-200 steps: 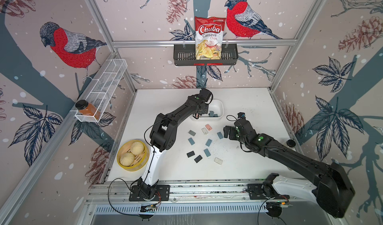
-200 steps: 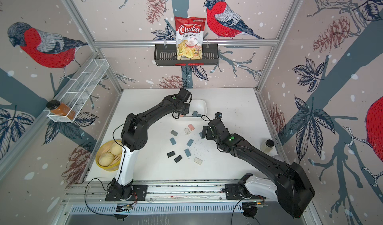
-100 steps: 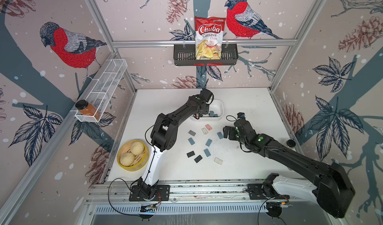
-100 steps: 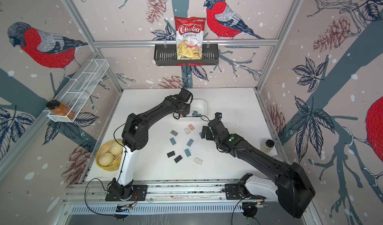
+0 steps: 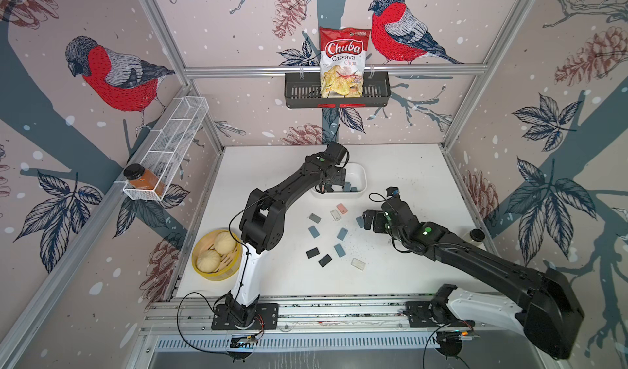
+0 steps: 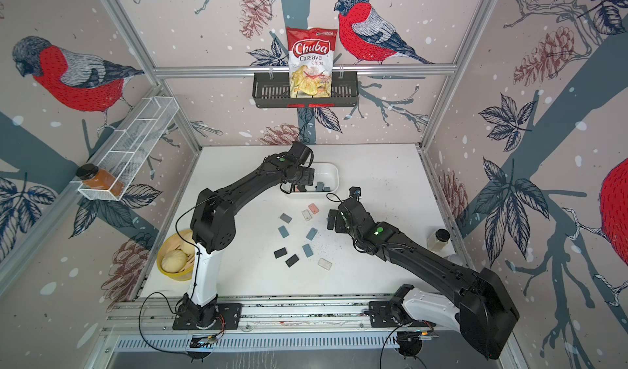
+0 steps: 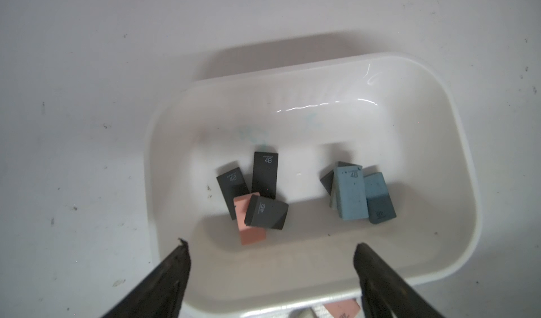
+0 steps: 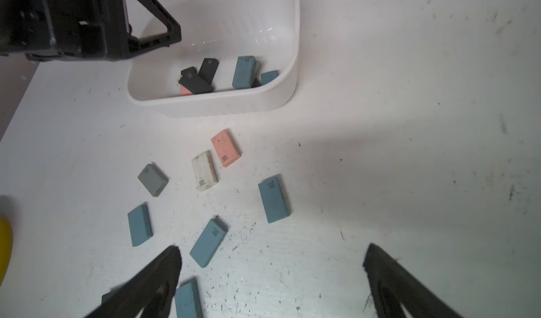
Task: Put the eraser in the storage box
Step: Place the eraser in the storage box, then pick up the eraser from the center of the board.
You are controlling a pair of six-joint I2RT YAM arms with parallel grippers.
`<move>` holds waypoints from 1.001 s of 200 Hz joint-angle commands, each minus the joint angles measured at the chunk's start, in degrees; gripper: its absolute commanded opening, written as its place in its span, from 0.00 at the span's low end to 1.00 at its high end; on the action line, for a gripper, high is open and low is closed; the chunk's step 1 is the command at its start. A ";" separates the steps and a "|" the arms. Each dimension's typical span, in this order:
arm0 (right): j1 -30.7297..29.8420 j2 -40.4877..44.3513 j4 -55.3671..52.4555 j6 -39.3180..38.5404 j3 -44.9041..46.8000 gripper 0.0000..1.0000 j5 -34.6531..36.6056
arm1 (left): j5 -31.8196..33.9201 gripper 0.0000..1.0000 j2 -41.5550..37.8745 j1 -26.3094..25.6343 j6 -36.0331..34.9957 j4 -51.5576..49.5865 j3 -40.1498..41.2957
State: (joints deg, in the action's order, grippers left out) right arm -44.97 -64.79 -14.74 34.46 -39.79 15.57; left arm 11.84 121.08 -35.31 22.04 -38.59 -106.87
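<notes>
Closest to my bases, a yellow bowl [image 5: 217, 277] holding two buns sits on the white table [image 5: 407, 167], on my left. Farther out, loose erasers lie flat and apart on the table, among them a grey eraser [image 8: 152, 179], a white eraser [image 8: 204, 170], a pink eraser [image 8: 225, 147] and several blue ones. My right gripper [image 8: 272, 248] hangs over this scatter with its jaws spread wide and nothing between them. One blue eraser [image 8: 274, 199] lies just beside it on the table. Beyond the scatter stands the storage box [image 7: 456, 126], and my left gripper [image 7: 271, 244] hovers above its nearer edge, jaws spread and empty. Inside the box the erasers sit in two clusters, well apart. In one, a black eraser [image 7: 265, 214] rests tilted on a salmon eraser [image 7: 248, 234], with two more black ones touching behind. In the other, a light blue eraser [image 7: 349, 193] leans against a darker blue one, with a dark one partly hidden behind. On the far wall a black basket [image 5: 299, 92] holds a chip bag [image 5: 343, 61], and a wire rack [image 5: 173, 136] on the left wall carries a jar [image 5: 144, 180].
</notes>
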 commanded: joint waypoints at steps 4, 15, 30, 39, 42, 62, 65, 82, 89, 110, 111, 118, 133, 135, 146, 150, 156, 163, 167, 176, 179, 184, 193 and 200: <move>-2.80 0.64 -1.89 1.54 1.19 1.00 2.01 | 0.68 0.96 -4.70 -0.01 0.49 2.21 4.68; -4.62 1.18 -2.38 2.40 1.91 1.00 2.61 | 1.08 0.97 -7.40 0.02 0.84 3.44 7.61; -7.43 2.14 -2.57 3.86 3.30 1.00 3.12 | 2.01 0.97 -11.32 0.07 1.61 5.58 12.31; -9.24 2.49 -2.64 4.74 4.11 1.00 3.27 | 2.56 0.97 -13.46 0.07 1.95 6.53 14.90; -9.83 2.55 -2.78 5.07 4.37 1.00 3.36 | 2.72 0.97 -14.09 0.12 1.98 6.93 15.72; -14.26 2.55 -4.43 7.53 5.73 1.00 4.93 | 4.22 0.97 -18.45 0.39 3.06 9.03 21.02; -14.96 2.62 -4.56 7.86 6.02 1.00 5.05 | 4.31 0.97 -19.16 0.48 3.23 9.35 21.78; -18.22 2.74 -4.86 9.66 7.62 1.00 5.49 | 5.30 0.97 -22.73 1.57 5.01 11.87 26.18; -19.42 2.86 -4.81 10.13 8.19 1.00 5.53 | 4.56 0.97 -24.00 2.34 5.46 13.17 27.91; -22.19 2.75 -4.68 11.23 9.07 0.97 5.51 | 2.02 0.97 -27.68 5.03 7.04 17.60 33.71; -22.31 2.75 -4.64 11.28 9.09 0.97 5.51 | 1.95 0.97 -27.84 5.14 7.13 17.81 33.99; -23.20 2.70 -4.22 11.32 9.29 0.95 5.11 | 1.21 0.97 -28.95 5.86 7.54 19.28 35.87; -24.85 2.33 -3.31 11.38 9.55 0.94 4.45 | 2.18 0.97 -31.13 6.59 8.34 21.90 39.04; -25.02 2.13 -3.22 11.30 9.56 0.94 4.29 | 2.39 0.97 -31.42 6.62 8.34 22.11 39.35; -25.58 1.27 -2.80 11.20 9.55 0.94 3.86 | 3.48 0.97 -32.70 6.68 8.66 23.59 40.76; -25.68 0.88 -2.69 11.16 9.56 0.93 3.79 | 3.77 0.97 -33.18 6.69 8.80 24.06 41.35; -25.82 0.37 -2.30 10.94 9.64 0.92 3.61 | 4.05 0.97 -33.80 6.75 9.10 24.67 42.04; -25.99 -0.39 -1.65 10.45 9.81 0.91 3.03 | 4.35 0.97 -34.52 6.78 9.24 25.42 42.86; -26.11 -0.82 -1.21 10.08 9.89 0.91 2.50 | 4.69 0.97 -34.92 6.83 9.40 25.84 43.36; -26.50 -2.12 -0.41 9.59 9.79 0.91 1.67 | 5.37 0.97 -35.69 6.94 9.79 26.69 44.25; -26.67 -2.60 -0.38 9.58 9.63 0.91 1.66 | 5.61 0.97 -35.92 7.01 9.85 26.84 44.57; -26.97 -3.44 -0.46 9.58 9.40 0.91 1.65 | 5.88 0.97 -36.28 7.09 10.09 27.03 44.87; -27.37 -4.77 -0.25 9.19 9.08 0.91 1.74 | 5.92 0.97 -36.92 7.27 10.32 27.16 45.04; -27.45 -5.88 -0.20 8.97 8.88 0.91 1.74 | 6.00 0.97 -37.40 7.33 10.24 27.27 45.15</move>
State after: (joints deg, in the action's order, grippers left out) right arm -71.77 -67.99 -16.60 44.73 -30.17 17.87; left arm 16.01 85.21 -28.29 31.35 -15.51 -62.35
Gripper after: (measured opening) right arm 0.908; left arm 0.970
